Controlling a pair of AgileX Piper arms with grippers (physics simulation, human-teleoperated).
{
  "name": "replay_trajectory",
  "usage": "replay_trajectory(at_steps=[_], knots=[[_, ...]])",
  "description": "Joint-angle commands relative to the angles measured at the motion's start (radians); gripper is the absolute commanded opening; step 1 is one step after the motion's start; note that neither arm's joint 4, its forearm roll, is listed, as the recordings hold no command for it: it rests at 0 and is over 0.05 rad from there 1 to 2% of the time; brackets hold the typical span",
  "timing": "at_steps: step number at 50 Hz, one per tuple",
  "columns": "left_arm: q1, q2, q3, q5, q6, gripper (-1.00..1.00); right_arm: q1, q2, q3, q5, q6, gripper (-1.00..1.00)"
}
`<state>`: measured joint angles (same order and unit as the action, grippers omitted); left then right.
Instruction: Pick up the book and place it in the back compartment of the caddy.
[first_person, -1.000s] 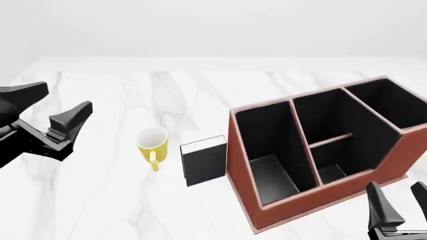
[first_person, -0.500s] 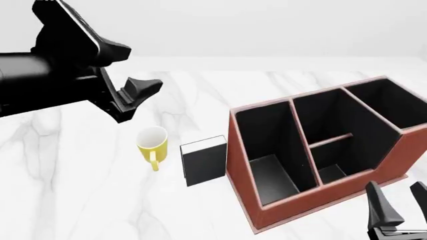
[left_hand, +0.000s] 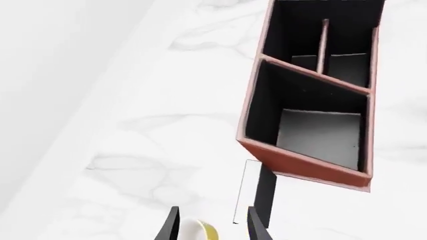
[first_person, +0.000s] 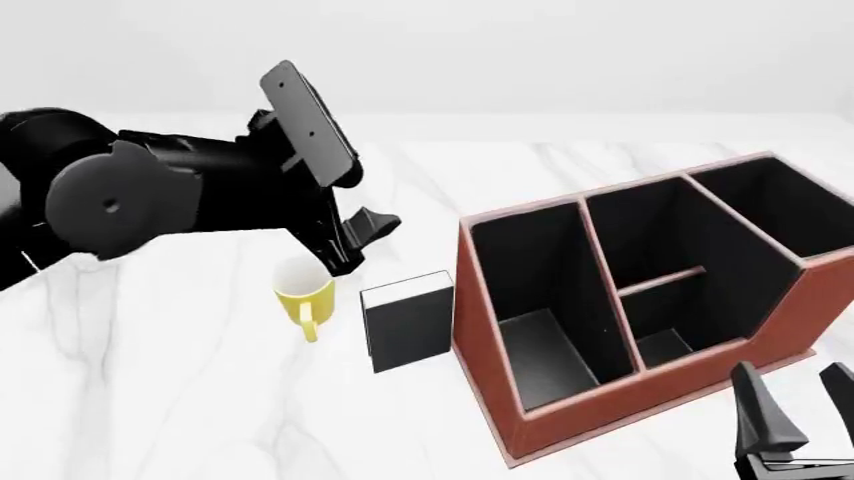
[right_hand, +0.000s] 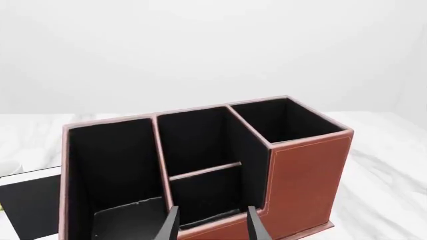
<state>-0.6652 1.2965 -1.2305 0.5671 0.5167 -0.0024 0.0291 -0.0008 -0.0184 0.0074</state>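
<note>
The book (first_person: 410, 322) stands upright on the table, black cover with white page edges on top, close to the caddy's left wall. It also shows as the book (left_hand: 257, 192) and the book (right_hand: 30, 205). The reddish-brown caddy (first_person: 487, 330) is black inside. Its back compartment (first_person: 674, 235) lies beyond the low divider and is empty, as the back compartment (right_hand: 200, 142) shows. My left gripper (first_person: 355, 243) hangs open just above and behind the yellow mug, left of the book, holding nothing. My right gripper (first_person: 801, 420) is open, low in front of the caddy's right end.
A yellow mug (first_person: 304, 285) stands just left of the book, handle toward the front. The white marble table (first_person: 160, 400) reaches back to a pale wall. The bulky left arm (first_person: 134, 200) stretches over the table's left half.
The left arm has swung rightward and come down toward the mug and book, its gripper now pointing at them. The right gripper, book, mug and caddy have not moved.
</note>
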Motion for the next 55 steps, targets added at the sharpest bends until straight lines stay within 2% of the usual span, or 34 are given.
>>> replay_trajectory(at_steps=[1,13,38,42,55], knots=[[-0.029,0.108,0.012,-0.032,0.028,1.00,0.001,0.005,-0.001,-0.004,-0.001,1.00],[-0.070,0.168,0.026,-0.047,0.018,1.00,0.002,0.008,-0.001,-0.008,0.001,1.00],[-0.059,0.219,0.057,-0.100,0.024,1.00,0.002,0.004,-0.001,-0.003,0.001,1.00],[-0.037,0.236,0.068,-0.128,0.038,1.00,0.002,-0.004,0.001,0.003,0.001,1.00],[-0.041,0.263,0.105,-0.183,0.028,1.00,0.001,0.002,0.001,-0.001,0.000,1.00]])
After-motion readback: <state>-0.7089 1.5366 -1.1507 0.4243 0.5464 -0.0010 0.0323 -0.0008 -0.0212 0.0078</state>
